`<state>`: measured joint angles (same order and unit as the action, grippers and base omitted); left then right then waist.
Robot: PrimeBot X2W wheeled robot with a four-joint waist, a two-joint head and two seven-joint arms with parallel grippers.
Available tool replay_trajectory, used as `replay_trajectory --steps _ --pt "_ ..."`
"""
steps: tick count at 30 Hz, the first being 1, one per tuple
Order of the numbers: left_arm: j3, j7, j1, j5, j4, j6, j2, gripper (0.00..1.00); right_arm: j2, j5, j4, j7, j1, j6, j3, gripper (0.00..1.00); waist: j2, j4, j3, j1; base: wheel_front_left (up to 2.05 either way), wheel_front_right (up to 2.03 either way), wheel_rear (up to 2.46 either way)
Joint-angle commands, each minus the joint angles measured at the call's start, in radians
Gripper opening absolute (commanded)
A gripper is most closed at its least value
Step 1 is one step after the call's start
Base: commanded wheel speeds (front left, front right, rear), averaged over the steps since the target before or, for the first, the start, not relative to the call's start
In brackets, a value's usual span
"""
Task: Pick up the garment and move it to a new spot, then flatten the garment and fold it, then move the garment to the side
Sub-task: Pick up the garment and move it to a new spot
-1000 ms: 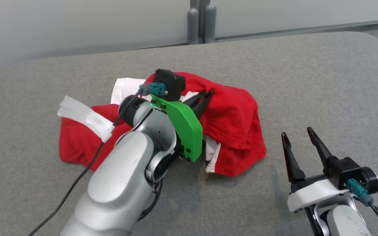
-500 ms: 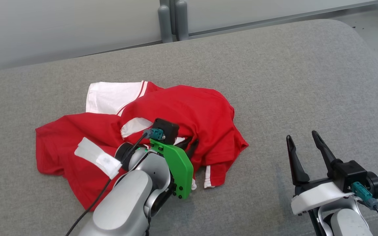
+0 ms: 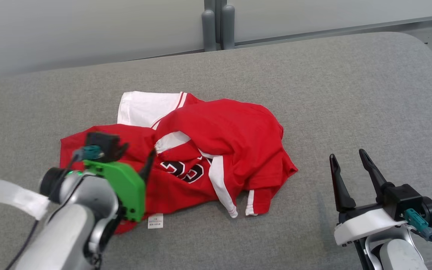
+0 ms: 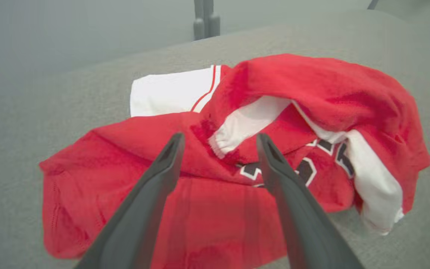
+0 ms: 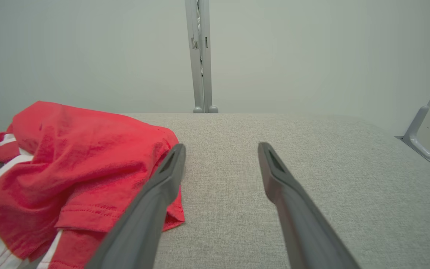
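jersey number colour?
Black with white outline, on the red garment; clearest in the head view.

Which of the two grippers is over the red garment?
The left gripper, on the green mount: its open fingers reach over the red garment. The right gripper stands open over bare grey padding beside it.

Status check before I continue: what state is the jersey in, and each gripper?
Red jersey, crumpled in a heap on the grey padded surface, not flattened or folded, held by neither gripper.
Left gripper, jaws open, over the jersey, gripping nothing.
Right gripper, jaws open, empty, beside the jersey.
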<state>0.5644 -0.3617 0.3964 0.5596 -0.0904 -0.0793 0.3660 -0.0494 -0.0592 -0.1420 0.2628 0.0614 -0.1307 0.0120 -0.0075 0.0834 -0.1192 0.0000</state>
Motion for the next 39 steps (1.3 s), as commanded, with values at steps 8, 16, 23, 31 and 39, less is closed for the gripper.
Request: replay_trajectory --steps 8,16,23,31,39 --pt "-0.116 -0.064 -0.033 0.11 -0.158 -0.02 0.086 1.0 -0.002 -0.008 -0.001 0.003 0.019 0.0 0.011 1.0 0.0075 -0.004 -0.025 0.0 0.0 0.0 0.0" --pt "-0.142 -0.096 0.026 0.171 -0.382 -0.001 0.062 1.0 -0.002 -0.005 -0.008 0.003 0.033 0.0 0.021 1.0 0.0075 0.018 -0.049 0.0 0.0 0.0 0.0" --pt "-0.131 -0.051 0.058 0.183 -0.506 0.037 0.011 0.18 -0.002 -0.011 -0.013 0.003 0.031 0.0 0.016 1.0 0.0075 0.035 -0.054 0.0 0.0 0.0 0.0" --pt "-0.137 0.025 0.09 0.15 -0.497 0.091 0.089 0.0 -0.002 -0.028 -0.021 0.003 0.003 0.0 0.004 1.0 0.0075 0.029 -0.032 0.0 0.0 0.0 0.0" --pt "-0.207 -0.012 0.137 0.135 -0.227 0.069 0.264 0.0 -0.002 -0.041 -0.024 0.003 -0.039 0.0 -0.03 1.0 0.0075 -0.026 -0.011 0.0 0.0 0.0 0.0"
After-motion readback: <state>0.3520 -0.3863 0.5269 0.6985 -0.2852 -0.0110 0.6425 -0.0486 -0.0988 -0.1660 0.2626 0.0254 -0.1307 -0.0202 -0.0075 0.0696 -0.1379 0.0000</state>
